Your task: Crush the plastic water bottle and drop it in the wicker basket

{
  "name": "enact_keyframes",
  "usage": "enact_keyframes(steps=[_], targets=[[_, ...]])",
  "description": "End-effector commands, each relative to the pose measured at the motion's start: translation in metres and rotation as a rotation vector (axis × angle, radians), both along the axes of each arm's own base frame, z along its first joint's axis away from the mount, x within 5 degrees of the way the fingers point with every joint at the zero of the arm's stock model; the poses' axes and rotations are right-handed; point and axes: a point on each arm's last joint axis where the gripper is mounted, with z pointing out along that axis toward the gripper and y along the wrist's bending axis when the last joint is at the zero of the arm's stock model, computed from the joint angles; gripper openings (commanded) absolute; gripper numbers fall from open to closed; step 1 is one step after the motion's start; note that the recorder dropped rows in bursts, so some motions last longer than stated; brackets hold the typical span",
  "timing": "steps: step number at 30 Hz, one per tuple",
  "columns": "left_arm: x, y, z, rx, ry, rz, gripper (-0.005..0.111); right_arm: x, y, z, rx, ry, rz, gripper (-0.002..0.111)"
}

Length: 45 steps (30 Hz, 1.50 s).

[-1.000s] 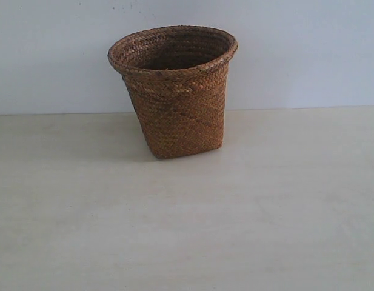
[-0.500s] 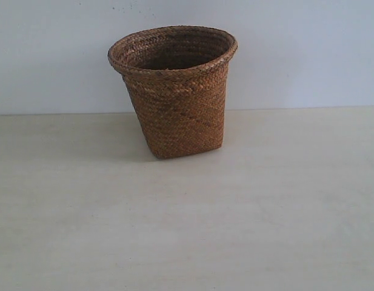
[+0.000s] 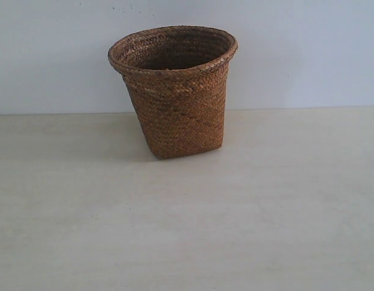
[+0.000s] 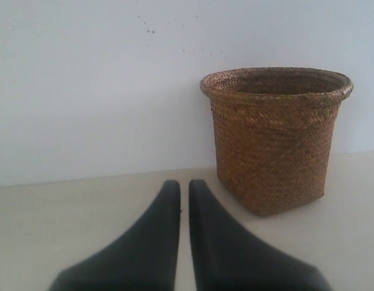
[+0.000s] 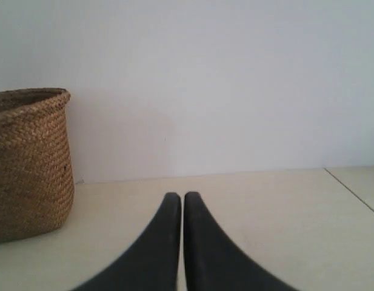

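Note:
The brown wicker basket (image 3: 174, 91) stands upright at the back middle of the pale table, against the white wall. The left wrist view shows the basket (image 4: 273, 138) well beyond my left gripper (image 4: 183, 185), whose black fingers are shut with only a thin slit and nothing between them. In the right wrist view the basket (image 5: 28, 160) sits off to one side, and my right gripper (image 5: 177, 197) is shut and empty too. Neither gripper appears in the exterior view. The plastic water bottle is out of view in every frame.
A pale wooden table (image 3: 187, 230) spreads out in front of the basket, ending at the white wall (image 3: 308, 54). A thin seam or table edge (image 5: 353, 191) shows in the right wrist view.

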Motion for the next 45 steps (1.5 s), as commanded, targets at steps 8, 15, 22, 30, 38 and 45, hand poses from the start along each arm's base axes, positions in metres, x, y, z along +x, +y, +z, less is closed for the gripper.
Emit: enact_keyframes(steps=[8,15,22,30,38,45], targets=[[0.0,0.0,-0.015,-0.019,0.007,0.004,0.004,0.003,0.0,-0.02,-0.03,0.049,-0.001,0.0],[0.0,0.0,-0.015,-0.019,0.009,0.004,0.004,0.003,0.0,-0.02,-0.03,0.047,-0.002,0.0],[0.0,0.0,-0.015,0.0,0.004,0.004,0.004,0.003,0.0,-0.02,-0.03,0.047,-0.002,0.0],[0.0,0.0,-0.019,-0.002,0.037,0.003,0.004,0.003,0.0,-0.02,-0.03,0.047,-0.002,0.0],[-0.012,0.006,-0.033,-0.004,0.02,0.052,0.004,0.003,0.0,-0.02,-0.03,0.047,-0.002,0.0],[-0.016,0.012,-0.042,-0.009,0.038,0.152,0.004,0.003,0.0,-0.02,-0.03,0.047,-0.002,0.0]])
